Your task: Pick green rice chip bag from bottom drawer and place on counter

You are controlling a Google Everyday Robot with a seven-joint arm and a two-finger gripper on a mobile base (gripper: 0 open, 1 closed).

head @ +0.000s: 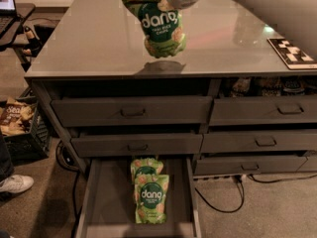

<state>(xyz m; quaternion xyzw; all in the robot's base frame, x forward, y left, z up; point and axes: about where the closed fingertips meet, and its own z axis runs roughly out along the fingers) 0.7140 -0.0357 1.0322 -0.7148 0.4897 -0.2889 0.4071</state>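
My gripper (163, 1) is at the top of the camera view, at the end of the white arm, and is shut on the top edge of a green rice chip bag (161, 29). The bag hangs tilted a little above the glossy grey counter (89, 38) near its front edge, with its shadow right below. The bottom drawer (106, 197) is pulled open under the cabinet. Two more green bags lie in it, one in front (151, 198) overlapping one behind (146, 167).
A checkerboard tag (290, 51) lies on the counter's right side. Closed handled drawers (133, 112) fill the cabinet front. A crate with brown snack bags (17, 120) and a person's shoe (15, 183) are at the left. Cables (228, 202) lie on the floor at the right.
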